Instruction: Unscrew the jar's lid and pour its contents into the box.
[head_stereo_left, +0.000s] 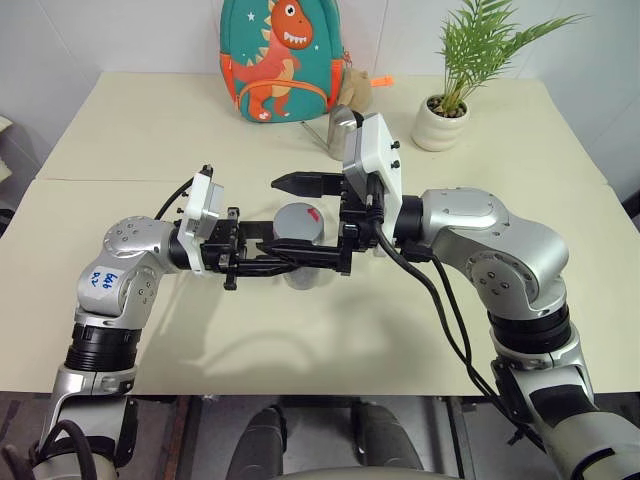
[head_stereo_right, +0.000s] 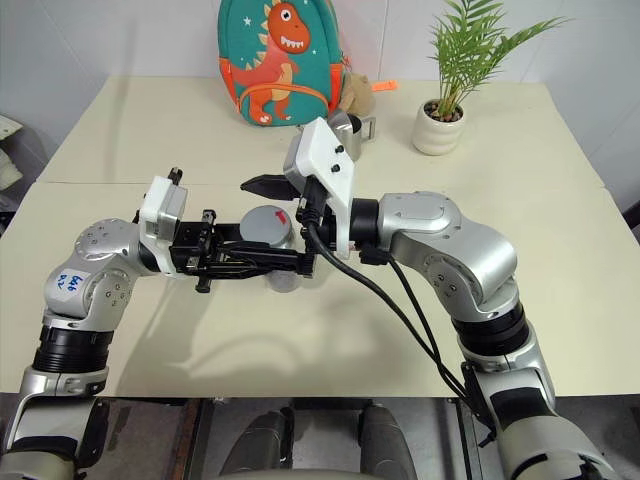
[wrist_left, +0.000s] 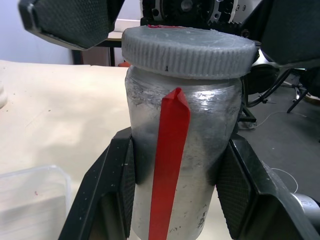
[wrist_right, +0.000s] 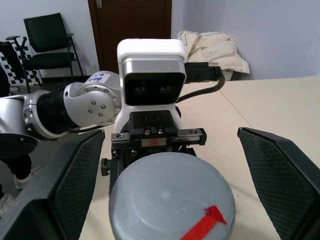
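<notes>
My left gripper (head_stereo_left: 300, 262) is shut on the jar (wrist_left: 200, 165), a cloudy silvery cylinder with a red strip down its side, and holds it upright above the table. The grey ribbed lid (head_stereo_left: 297, 222) with a red mark sits on the jar. My right gripper (wrist_right: 171, 150) is open and level, coming from the opposite side. Its fingers (wrist_right: 75, 185) stand on either side of the lid, apart from it. The clear box (wrist_left: 30, 200) lies on the table beside and below the jar. The contents are hidden inside the jar.
A dinosaur backpack (head_stereo_left: 280, 60) stands at the table's back edge, with a steel pitcher (head_stereo_left: 342, 130) just in front of it behind my right wrist. A potted plant (head_stereo_left: 440, 120) is at the back right. The cream table (head_stereo_left: 150, 130) stretches wide on both sides.
</notes>
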